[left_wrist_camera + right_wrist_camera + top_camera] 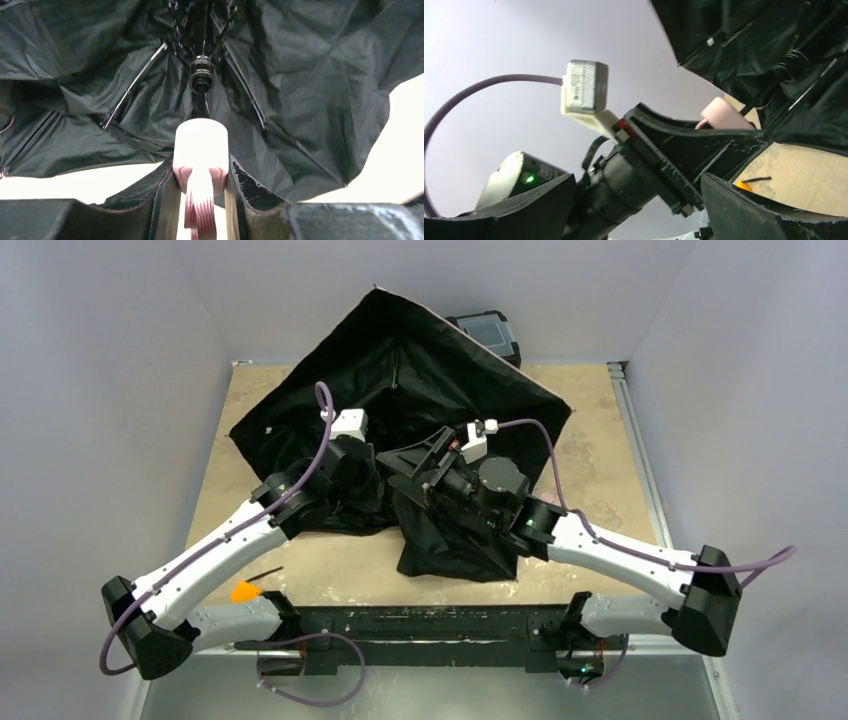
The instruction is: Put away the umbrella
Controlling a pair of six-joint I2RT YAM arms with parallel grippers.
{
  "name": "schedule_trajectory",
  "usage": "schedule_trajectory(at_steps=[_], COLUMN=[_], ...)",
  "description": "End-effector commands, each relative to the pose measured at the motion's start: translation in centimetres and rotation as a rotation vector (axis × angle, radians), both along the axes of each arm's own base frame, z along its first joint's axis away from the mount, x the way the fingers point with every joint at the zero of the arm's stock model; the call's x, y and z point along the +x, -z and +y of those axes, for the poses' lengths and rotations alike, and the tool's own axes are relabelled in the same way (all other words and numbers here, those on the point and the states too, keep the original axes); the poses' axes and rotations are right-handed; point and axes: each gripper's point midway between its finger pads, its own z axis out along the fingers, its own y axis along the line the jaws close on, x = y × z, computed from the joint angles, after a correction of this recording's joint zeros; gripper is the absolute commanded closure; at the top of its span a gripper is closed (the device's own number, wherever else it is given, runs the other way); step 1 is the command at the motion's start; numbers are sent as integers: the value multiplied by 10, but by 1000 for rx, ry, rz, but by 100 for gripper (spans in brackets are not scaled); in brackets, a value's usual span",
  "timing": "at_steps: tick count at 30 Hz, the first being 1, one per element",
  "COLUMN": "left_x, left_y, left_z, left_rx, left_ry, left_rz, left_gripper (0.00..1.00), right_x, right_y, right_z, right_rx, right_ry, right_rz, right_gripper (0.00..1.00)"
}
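The umbrella (400, 370) lies open on the table, its dark inner side and black ribs toward the cameras, with a pale edge along the top. In the left wrist view its pale pink handle (201, 145) sits between the fingers of my left gripper (201, 175), shut on it, and the pink strap (201, 210) hangs below. The black shaft (201, 97) runs up into the canopy (300, 75). My right gripper (639, 200) stands open just right of the left gripper (684, 145), holding nothing. The handle (724, 114) shows beyond it.
A grey hard case (487, 332) stands at the back edge behind the canopy. A small orange item (244, 591) with a thin black stick lies near the front left, by the left arm. Grey walls enclose the table (600, 440) on three sides.
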Motion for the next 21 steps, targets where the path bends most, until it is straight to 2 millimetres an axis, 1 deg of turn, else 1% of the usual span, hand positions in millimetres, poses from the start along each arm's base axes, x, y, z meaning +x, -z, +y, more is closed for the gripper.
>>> schedule_trajectory(at_steps=[1, 2, 4, 6, 9, 10, 13, 17, 21], left_x=[14, 13, 12, 10, 8, 8, 7, 6, 2], left_y=[-37, -38, -37, -34, -29, -27, -20, -11, 0], left_z=[-7, -8, -8, -8, -6, -5, -6, -5, -2], left_rx=[-91, -100, -107, -106, -102, -101, -102, -93, -85], left_ry=[-33, -25, -13, -5, -6, -8, -4, -13, -7], left_rz=[-96, -100, -106, -108, -106, -104, -93, -78, -69], left_gripper=[100, 100, 100, 100, 100, 100, 100, 100, 100], right_x=[5, 10, 19, 24, 38, 44, 57, 65, 68], right_y=[-14, -11, 3, 18, 47, 61, 88, 116, 139], right_z=[-19, -21, -21, -15, -12, -10, -5, 2, 1], right_rx=[-31, -39, -64, -80, -125, -143, -147, -144, -100], right_ry=[95, 123, 166, 173, 233, 254, 270, 238, 221], right_rz=[-27, -18, 11, 51, 118, 145, 228, 338, 424], right_gripper=[1, 1, 1, 1, 1, 2, 7, 8, 7])
